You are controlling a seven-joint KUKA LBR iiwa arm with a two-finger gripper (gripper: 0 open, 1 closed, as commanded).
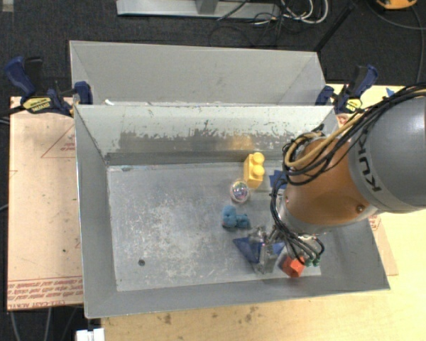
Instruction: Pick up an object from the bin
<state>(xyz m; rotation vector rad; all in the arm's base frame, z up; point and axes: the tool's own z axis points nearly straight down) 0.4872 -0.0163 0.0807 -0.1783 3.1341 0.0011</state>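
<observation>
Camera view: a grey metal bin seen from above, its scuffed floor mostly bare on the left, with a few small things gathered right of the middle. The grey robot arm reaches in from the right, its wrist wrapped in an orange cover with a loop of black and yellow cables draped over the top. Below the cover the hand is down low over the floor near the bin's front right corner; the wrist and cables hide much of it, so whether it is apart or together cannot be told.

Nearest the hand is a dark blue, wedge-shaped piece, lying on the floor just to the hand's left (touching or not, the view does not settle). A small red block lies just to the hand's right, close to the front wall.

Farther back, a yellow block stands near the rear wall, the largest of the loose things. Between it and the wedge lie a lighter blue lump and, just behind that, a small clear ball with a purplish tint. All three sit apart from the hand.
</observation>
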